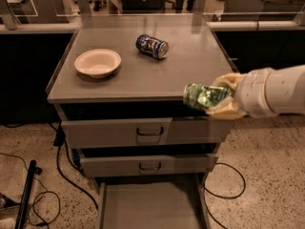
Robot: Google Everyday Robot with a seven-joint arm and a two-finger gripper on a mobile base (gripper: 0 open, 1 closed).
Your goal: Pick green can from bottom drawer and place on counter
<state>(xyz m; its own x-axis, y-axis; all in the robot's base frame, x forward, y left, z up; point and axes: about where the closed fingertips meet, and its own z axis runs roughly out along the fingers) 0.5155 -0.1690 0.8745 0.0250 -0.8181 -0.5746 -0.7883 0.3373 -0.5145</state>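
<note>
My gripper (217,99) comes in from the right on a white arm and is shut on the green can (202,96). It holds the can on its side in the air, at the front right edge of the counter (143,75), level with the top. The can's green and silver skin points left. The bottom drawer (150,206) is pulled open below, and its grey floor shows nothing on it.
A white bowl (97,62) sits at the counter's left. A blue, white and red can (152,46) lies on its side at the back middle. Two grey drawers with dark handles (149,131) are slightly open. Black cables (62,175) lie on the floor to the left.
</note>
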